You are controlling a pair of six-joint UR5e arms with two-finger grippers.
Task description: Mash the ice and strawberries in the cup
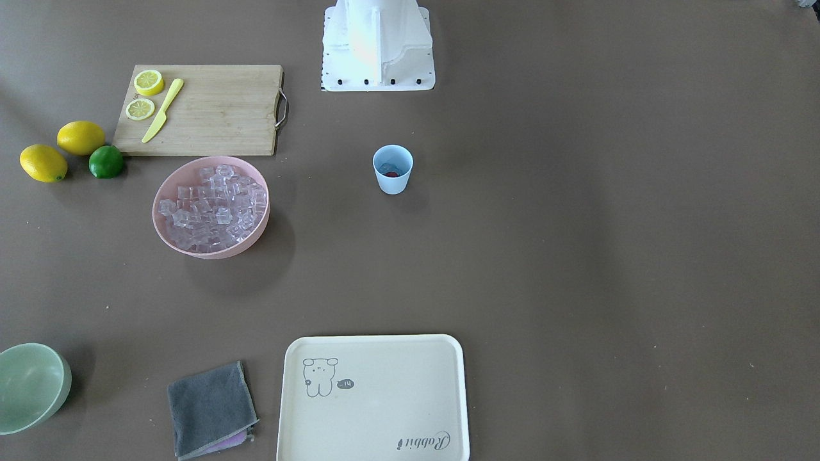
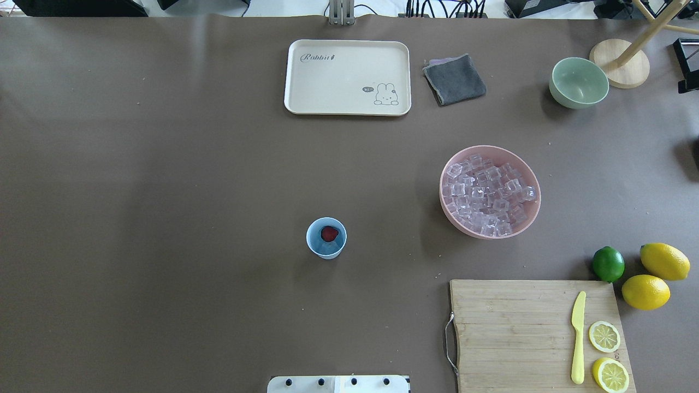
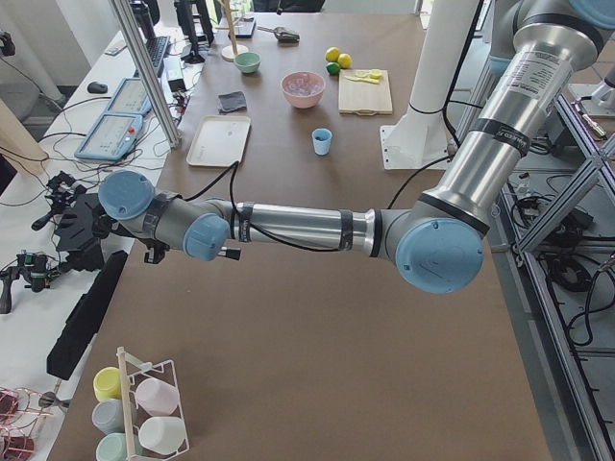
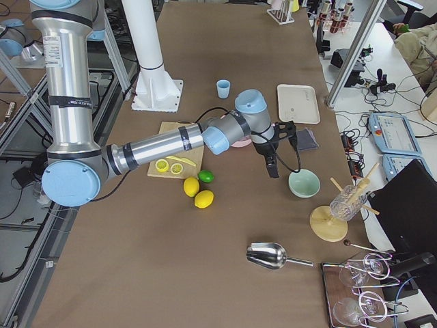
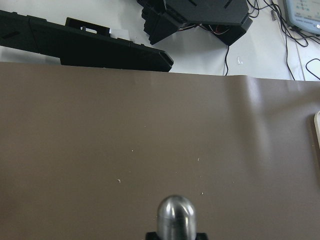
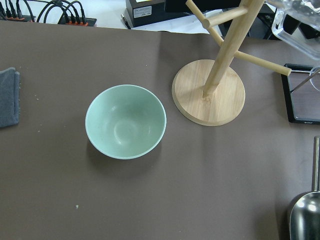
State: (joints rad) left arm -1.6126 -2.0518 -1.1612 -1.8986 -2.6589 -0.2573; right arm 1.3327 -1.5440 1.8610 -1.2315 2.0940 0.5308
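Observation:
The light blue cup stands alone near the table's middle, also seen in the front view. A red strawberry lies inside it. I cannot tell whether ice is in the cup. Ice fills the pink bowl to its right. My left gripper hangs far off near the table's left end, and in its wrist view a rounded metal rod sticks out from it over bare table. My right gripper points down beside the green bowl. It is open.
A cutting board carries a yellow knife and two lemon slices, with two lemons and a lime beside it. A cream tray, a grey cloth, a wooden stand and a metal scoop sit farther out.

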